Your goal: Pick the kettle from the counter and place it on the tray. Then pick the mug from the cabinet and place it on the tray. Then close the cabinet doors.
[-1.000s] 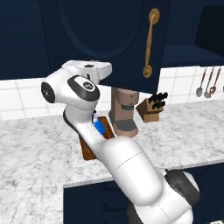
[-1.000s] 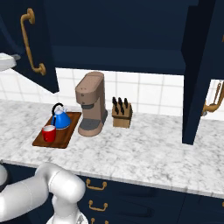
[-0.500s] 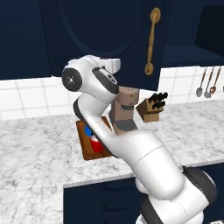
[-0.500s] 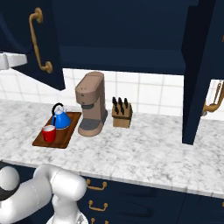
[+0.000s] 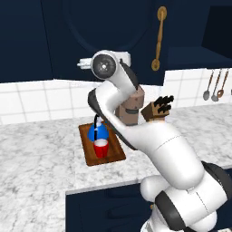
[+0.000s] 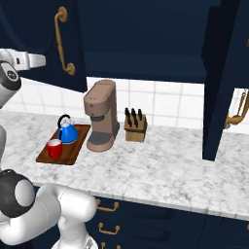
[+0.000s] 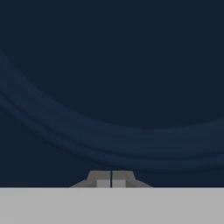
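The small bright blue dome-shaped kettle (image 6: 67, 132) and the small plain red tapered mug (image 6: 54, 148) both stood on the flat dark brown wooden tray (image 6: 73, 151), which lay on the white and grey veined marble counter (image 6: 160, 168) just beside the tall tan-brown coffee machine (image 6: 101, 115), so the step in hand was judged to be closing the doors of the dark navy wall cabinet (image 6: 146, 34). The left door (image 5: 104, 36), a tall navy panel with an arched moulding and a long curved brass handle (image 5: 158, 38), stood partly swung out above the tray; the right door (image 6: 224, 73) hung wide open, nearly edge-on to the right base camera. A door like this should be rigid and hinged — it would likely swing with light steady pressure and need no grasp, though its smooth face might let a fingertip slide, so pushing on the flat panel away from the hinge looked safest. The two-finger gripper (image 7: 111, 183) had its jaws fully together, holding nothing, with its tips very near the arched moulding of the left door — whether they actually touched could not be told. The light wooden knife block (image 6: 134, 127) stood well clear of the arm.
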